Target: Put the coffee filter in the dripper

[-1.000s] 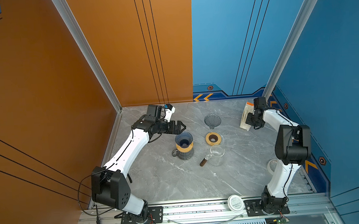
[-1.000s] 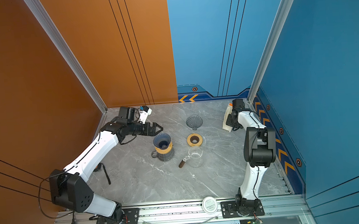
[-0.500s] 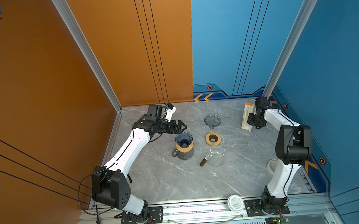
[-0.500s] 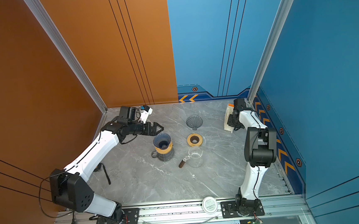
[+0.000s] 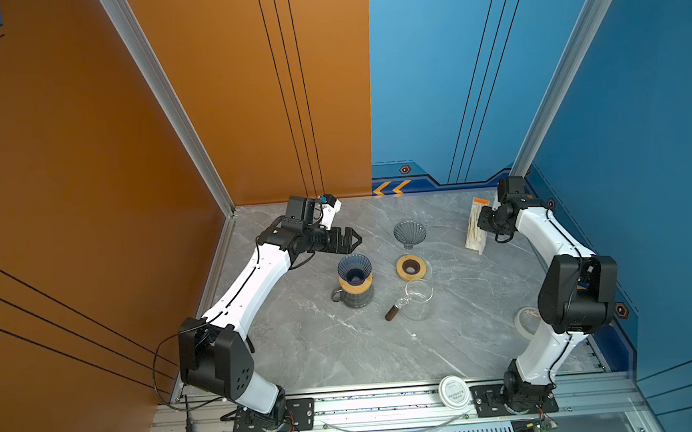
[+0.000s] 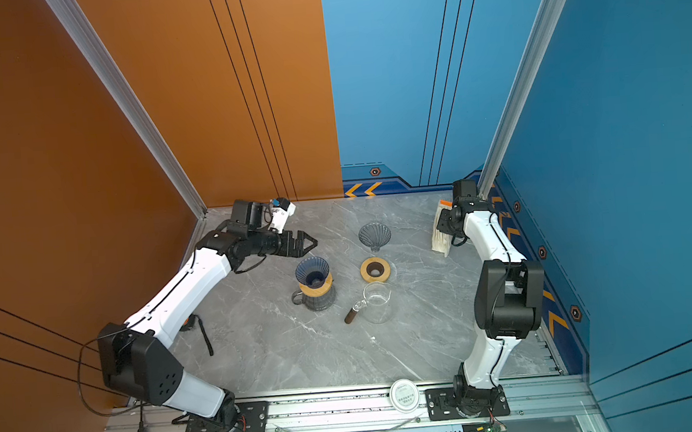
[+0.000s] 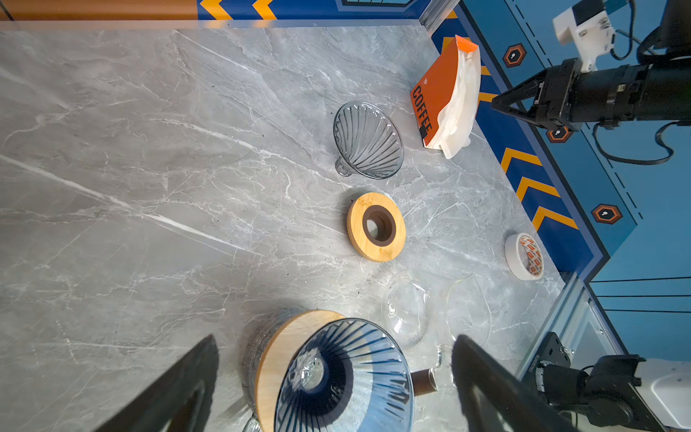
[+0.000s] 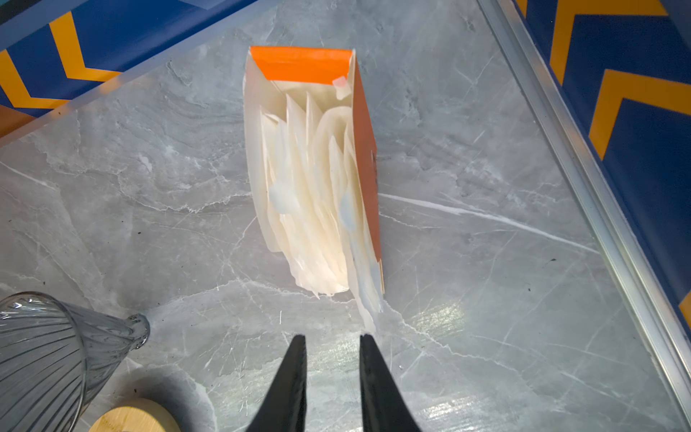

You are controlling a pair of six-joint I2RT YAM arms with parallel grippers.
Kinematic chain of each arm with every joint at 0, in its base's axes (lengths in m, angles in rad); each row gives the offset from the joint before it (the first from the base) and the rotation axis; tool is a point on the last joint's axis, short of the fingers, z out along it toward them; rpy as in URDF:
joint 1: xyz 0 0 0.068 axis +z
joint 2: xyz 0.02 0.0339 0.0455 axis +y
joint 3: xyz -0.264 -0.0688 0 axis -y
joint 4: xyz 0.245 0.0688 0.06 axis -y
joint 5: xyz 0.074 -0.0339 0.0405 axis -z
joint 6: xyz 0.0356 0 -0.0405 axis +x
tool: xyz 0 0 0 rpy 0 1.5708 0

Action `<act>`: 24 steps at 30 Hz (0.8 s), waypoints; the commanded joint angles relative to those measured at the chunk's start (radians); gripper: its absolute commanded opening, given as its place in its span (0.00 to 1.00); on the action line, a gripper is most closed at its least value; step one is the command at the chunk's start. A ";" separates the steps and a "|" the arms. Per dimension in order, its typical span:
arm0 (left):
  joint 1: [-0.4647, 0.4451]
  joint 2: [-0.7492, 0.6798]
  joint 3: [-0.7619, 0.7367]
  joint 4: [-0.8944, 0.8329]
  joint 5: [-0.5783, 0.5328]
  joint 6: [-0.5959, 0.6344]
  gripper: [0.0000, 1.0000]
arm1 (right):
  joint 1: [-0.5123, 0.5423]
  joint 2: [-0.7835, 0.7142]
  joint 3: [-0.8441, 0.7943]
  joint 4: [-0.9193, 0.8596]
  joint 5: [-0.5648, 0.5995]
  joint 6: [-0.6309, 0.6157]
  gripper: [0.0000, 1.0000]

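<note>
The orange filter box (image 8: 368,168) runs lengthwise toward the back wall, with its open side and white filters (image 8: 314,194) facing the right gripper (image 8: 332,348). That gripper's jaws are slightly apart and empty. The left gripper (image 7: 336,338) is spread wide near the blue dripper (image 5: 354,267).

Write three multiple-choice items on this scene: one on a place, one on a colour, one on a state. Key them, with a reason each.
1. The blue dripper stands: A) on the wooden collar of the dark server; B) in the far right corner; C) against the orange wall.
2. The filter box is: A) green; B) orange; C) black.
3. The right end effector is: A) clamped on a filter; B) slightly open and empty; C) gripping the box.
Key: 1 A, the cone rests on the collar in both top views; 2 B, its flap and side show orange; 3 B, bare table shows between its jaws.
</note>
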State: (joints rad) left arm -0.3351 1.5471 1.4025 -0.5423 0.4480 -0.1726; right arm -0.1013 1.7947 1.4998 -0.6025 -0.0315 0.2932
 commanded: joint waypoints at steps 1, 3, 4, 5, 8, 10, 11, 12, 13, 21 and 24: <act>-0.007 0.013 0.024 -0.015 -0.019 0.021 0.98 | 0.014 0.022 0.055 -0.030 -0.017 0.013 0.22; -0.008 0.012 0.026 -0.015 -0.020 0.022 0.98 | 0.018 0.046 0.078 -0.029 -0.011 0.009 0.21; -0.007 0.011 0.025 -0.015 -0.021 0.023 0.98 | 0.021 0.060 0.089 -0.029 -0.003 0.011 0.19; -0.008 0.011 0.024 -0.015 -0.023 0.023 0.98 | 0.023 0.075 0.104 -0.029 -0.001 0.013 0.18; -0.007 0.011 0.021 -0.015 -0.024 0.023 0.98 | 0.029 0.119 0.142 -0.028 0.019 0.017 0.15; -0.008 0.011 0.021 -0.016 -0.024 0.023 0.98 | 0.032 0.145 0.167 -0.025 0.028 0.017 0.14; -0.006 0.011 0.021 -0.016 -0.024 0.024 0.98 | 0.033 0.159 0.179 -0.025 0.033 0.017 0.13; -0.007 0.011 0.021 -0.016 -0.023 0.023 0.98 | 0.034 0.169 0.191 -0.025 0.040 0.018 0.12; -0.007 0.013 0.021 -0.016 -0.023 0.022 0.98 | 0.034 0.180 0.202 -0.026 0.048 0.018 0.11; -0.007 0.020 0.021 -0.016 -0.027 0.017 0.98 | 0.031 0.226 0.234 -0.025 0.090 0.022 0.07; -0.007 0.026 0.023 -0.016 -0.028 0.016 0.98 | 0.026 0.243 0.242 -0.025 0.078 0.021 0.07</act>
State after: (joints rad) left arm -0.3351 1.5539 1.4029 -0.5423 0.4370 -0.1726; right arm -0.0727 2.0109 1.7115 -0.6098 0.0277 0.2974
